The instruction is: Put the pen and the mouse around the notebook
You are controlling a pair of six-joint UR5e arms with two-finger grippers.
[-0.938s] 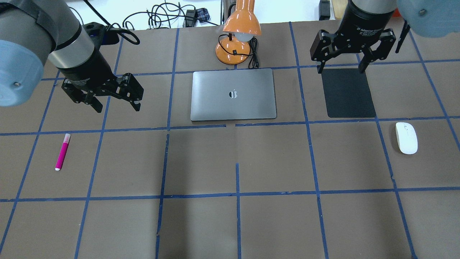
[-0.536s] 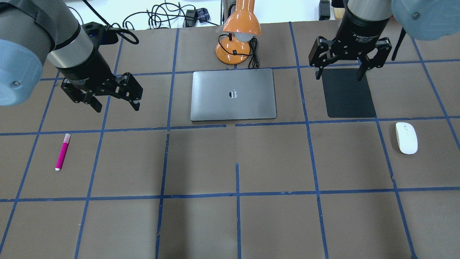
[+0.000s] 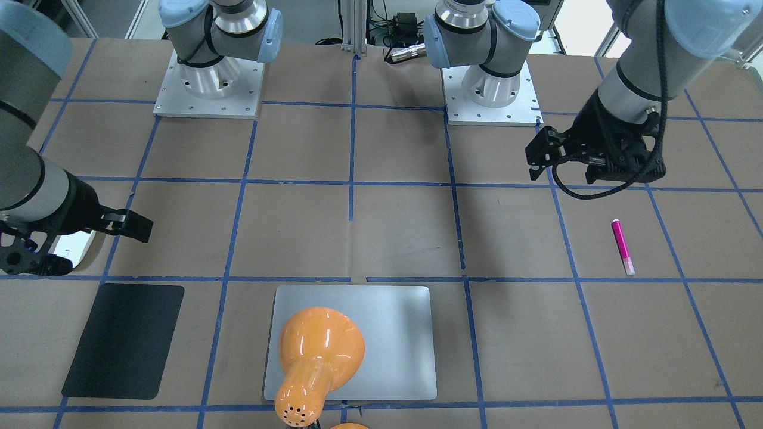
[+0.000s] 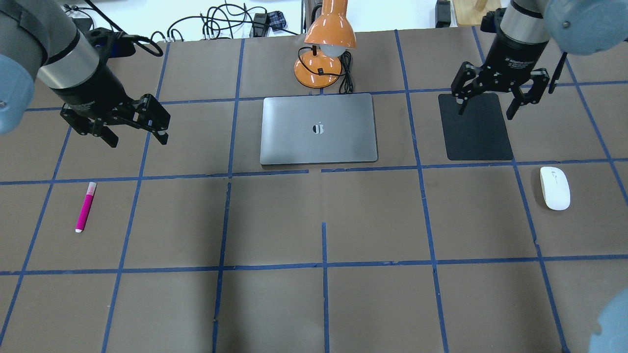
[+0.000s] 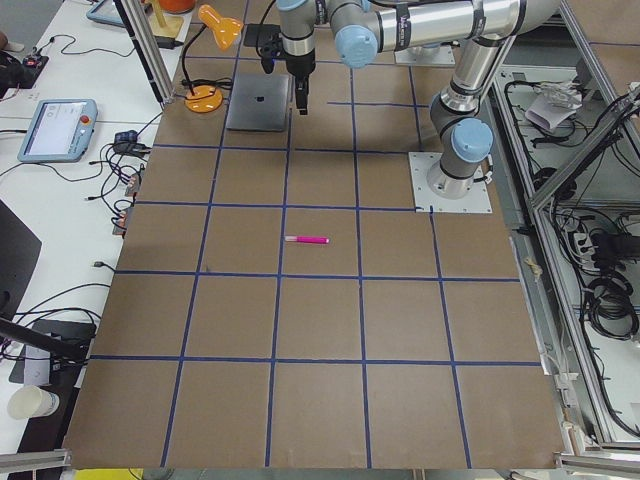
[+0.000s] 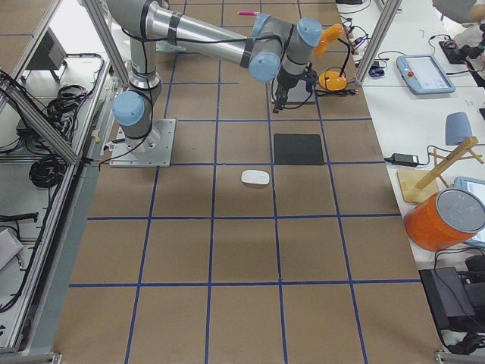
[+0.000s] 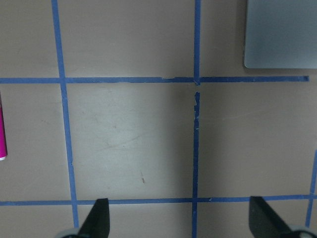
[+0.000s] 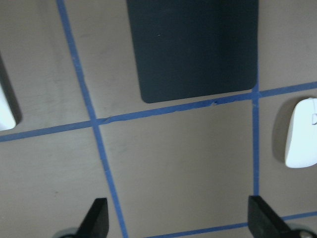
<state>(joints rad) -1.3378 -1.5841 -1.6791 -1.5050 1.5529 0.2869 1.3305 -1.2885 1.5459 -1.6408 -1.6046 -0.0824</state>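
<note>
The magenta pen [image 4: 85,207] lies flat on the left of the table, alone in its taped square. My left gripper [image 4: 138,141] hovers open and empty beyond it and to its right; the left wrist view catches the pen [image 7: 2,131] only at its left edge. The silver notebook [image 4: 319,128] lies shut at centre back. On the right, the white mouse [image 4: 555,188] rests well in from the table edge. My right gripper [image 4: 485,113] hangs open and empty over the black mat [image 4: 475,126], with the mouse [image 8: 302,134] at the right edge of its wrist view.
An orange desk lamp [image 4: 326,49] with a black cord stands just behind the notebook. Blue tape lines grid the brown table. Cables lie beyond the back edge. Both arm bases [image 3: 208,89] are bolted at the robot's side.
My left gripper has shifted left, nearer the pen's column. My right gripper has moved right and toward the near side, over the mat. Both stay open; pen, mouse and notebook have not moved.
</note>
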